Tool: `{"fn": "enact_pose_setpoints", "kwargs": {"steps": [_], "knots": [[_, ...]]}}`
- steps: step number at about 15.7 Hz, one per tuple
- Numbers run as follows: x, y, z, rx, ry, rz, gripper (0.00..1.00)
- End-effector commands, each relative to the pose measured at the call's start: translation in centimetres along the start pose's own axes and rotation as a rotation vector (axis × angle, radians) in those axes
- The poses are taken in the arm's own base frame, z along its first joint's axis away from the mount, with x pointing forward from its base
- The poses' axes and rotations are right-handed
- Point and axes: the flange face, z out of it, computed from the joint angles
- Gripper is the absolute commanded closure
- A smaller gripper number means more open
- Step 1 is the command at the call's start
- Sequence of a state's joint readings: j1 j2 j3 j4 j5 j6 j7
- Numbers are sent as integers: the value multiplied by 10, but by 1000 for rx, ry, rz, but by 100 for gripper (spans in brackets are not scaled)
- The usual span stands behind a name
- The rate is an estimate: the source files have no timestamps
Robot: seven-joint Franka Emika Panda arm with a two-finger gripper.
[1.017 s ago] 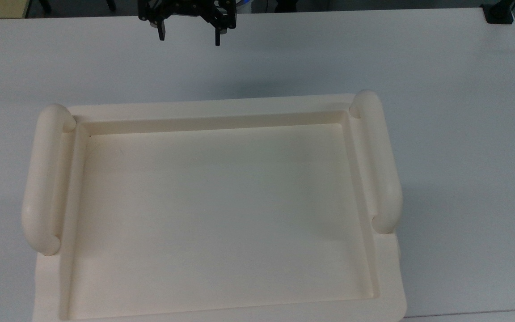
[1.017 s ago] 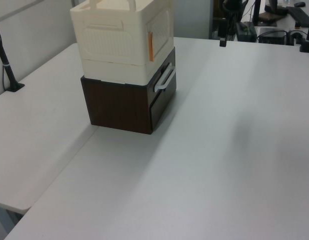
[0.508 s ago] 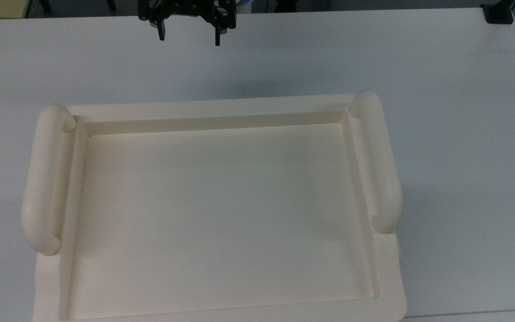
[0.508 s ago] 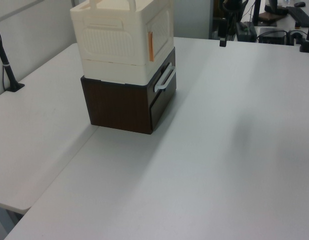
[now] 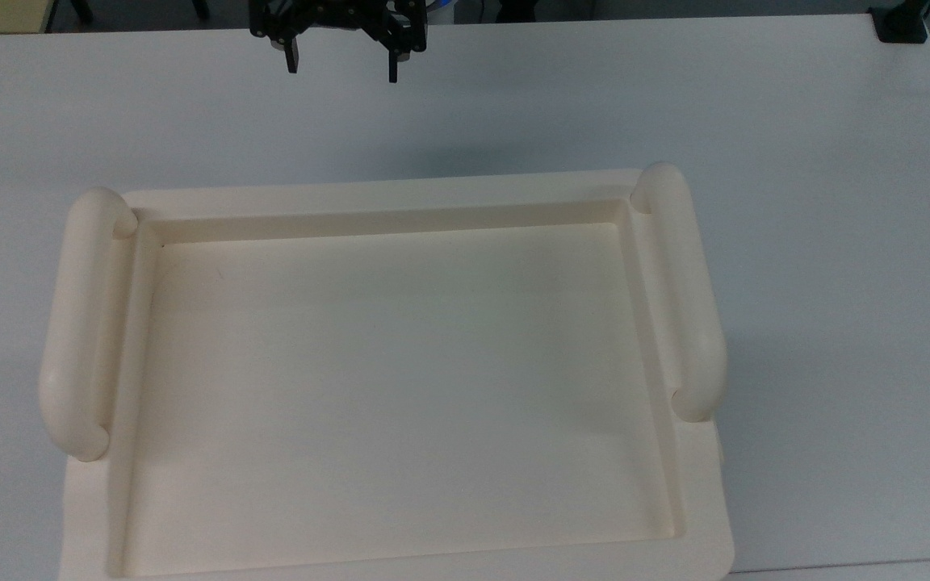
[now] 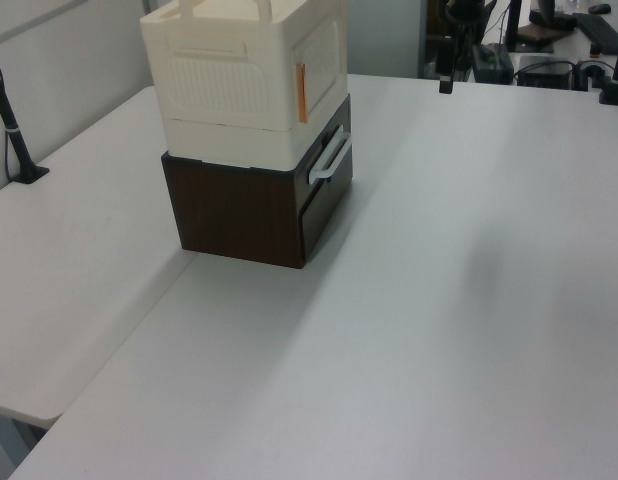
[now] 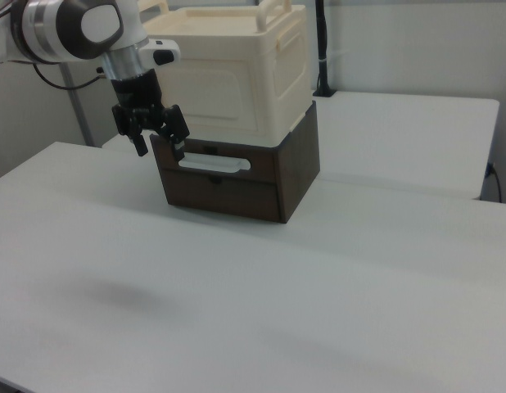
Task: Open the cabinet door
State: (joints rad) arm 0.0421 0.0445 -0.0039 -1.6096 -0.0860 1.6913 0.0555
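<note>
While shut, cabinet door upright.

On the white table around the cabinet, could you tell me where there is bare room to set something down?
Most of the table is bare: the whole stretch in front of the cabinet door out to the near edge. The side table beside the brown drawer unit is bare too. The open gripper hangs above the table in front of the cabinet.

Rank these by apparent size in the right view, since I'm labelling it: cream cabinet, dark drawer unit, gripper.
1. The cabinet.
2. The dark drawer unit, close behind it.
3. The gripper, though it may be nearer the camera.
</note>
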Motion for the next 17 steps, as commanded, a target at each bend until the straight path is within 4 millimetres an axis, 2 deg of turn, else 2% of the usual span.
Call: {"fn": "enact_pose_setpoints", "kwargs": {"steps": [1,9,12,15,17], "knots": [[-3,-3,-2,15,-1,12,0],[2,-5,1,21,14,-6,0],[13,-11,-12,27,100,-12,0],[37,-21,-19,36,135,-7,0],[52,-50,-18,68,146,-12,0]]}}
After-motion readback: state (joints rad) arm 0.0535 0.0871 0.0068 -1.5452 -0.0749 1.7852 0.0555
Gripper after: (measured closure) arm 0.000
